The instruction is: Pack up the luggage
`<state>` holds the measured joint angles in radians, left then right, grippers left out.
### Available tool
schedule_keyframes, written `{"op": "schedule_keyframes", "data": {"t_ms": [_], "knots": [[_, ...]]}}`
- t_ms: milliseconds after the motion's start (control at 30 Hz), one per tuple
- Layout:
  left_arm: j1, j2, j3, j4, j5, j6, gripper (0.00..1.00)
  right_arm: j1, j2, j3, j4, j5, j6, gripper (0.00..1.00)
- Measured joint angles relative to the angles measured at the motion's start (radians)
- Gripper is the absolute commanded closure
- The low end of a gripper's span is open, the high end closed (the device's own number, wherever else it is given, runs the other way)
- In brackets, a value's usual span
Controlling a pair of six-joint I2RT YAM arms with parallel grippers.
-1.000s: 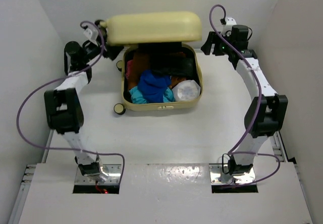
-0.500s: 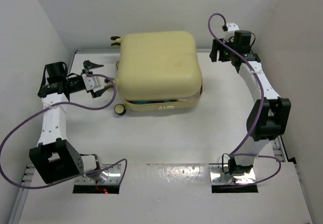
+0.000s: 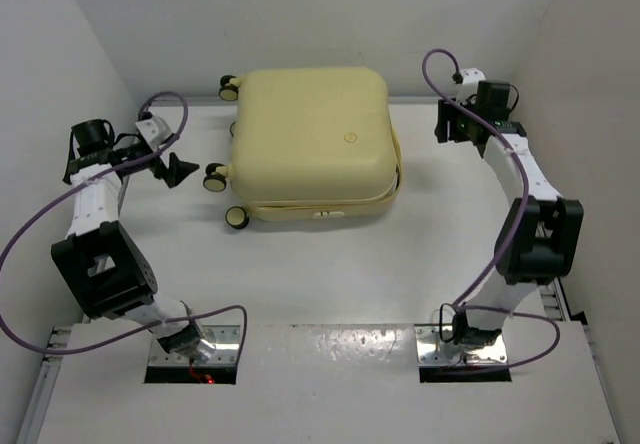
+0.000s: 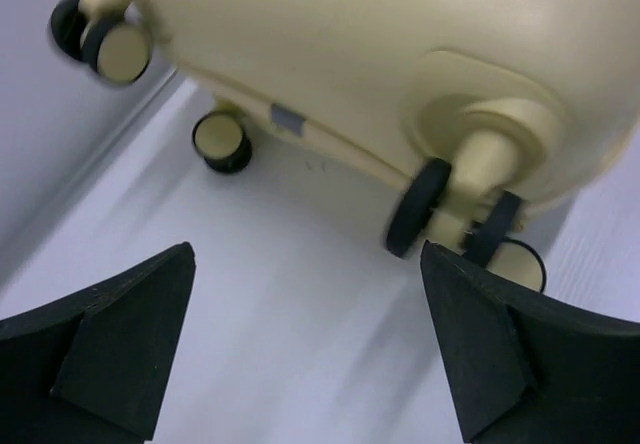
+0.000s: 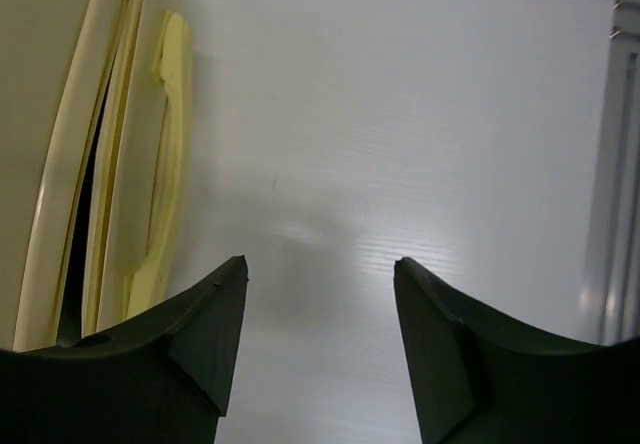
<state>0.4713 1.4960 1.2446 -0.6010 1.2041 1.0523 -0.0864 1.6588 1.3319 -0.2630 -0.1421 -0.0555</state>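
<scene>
The luggage point(image 3: 310, 134) lies at the back middle of the table with its cream-yellow lid down over the lower shell; a thin seam shows along the front. My left gripper point(image 3: 178, 171) hangs open just left of its wheels point(image 3: 213, 176), touching nothing. The left wrist view has the luggage point(image 4: 380, 54) and a black wheel point(image 4: 415, 206) ahead of my open left gripper point(image 4: 305, 254). My right gripper point(image 3: 447, 124) stands open to the right of the luggage, apart from it. In the right wrist view, the luggage's side handle point(image 5: 168, 154) is left of the empty right gripper point(image 5: 320, 261).
White walls close in on the left, back and right of the table point(image 3: 330, 264). A metal rail point(image 5: 615, 164) runs along the table's right edge. Purple cables point(image 3: 40, 214) loop off both arms.
The lid has come down and the luggage is now closed. My left arm has swung out left, away from the lid. The right gripper drew back right and its jaws narrowed a little.
</scene>
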Motion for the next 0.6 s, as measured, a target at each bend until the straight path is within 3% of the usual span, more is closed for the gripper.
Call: {"op": "schedule_keyframes", "data": {"t_ms": [200, 400, 600], "knots": [[0.009, -0.006, -0.147, 0.446, -0.2, -0.605, 0.0, 0.005, 0.229, 0.134, -0.061, 0.011, 0.174, 0.48], [0.035, 0.006, -0.132, 0.568, -0.428, -1.006, 0.0, 0.02, 0.357, 0.141, -0.093, -0.072, 0.418, 0.5], [0.04, 0.017, -0.171, 0.664, -0.611, -1.248, 0.0, 0.094, 0.409, 0.118, -0.086, -0.149, 0.527, 0.51]]}}
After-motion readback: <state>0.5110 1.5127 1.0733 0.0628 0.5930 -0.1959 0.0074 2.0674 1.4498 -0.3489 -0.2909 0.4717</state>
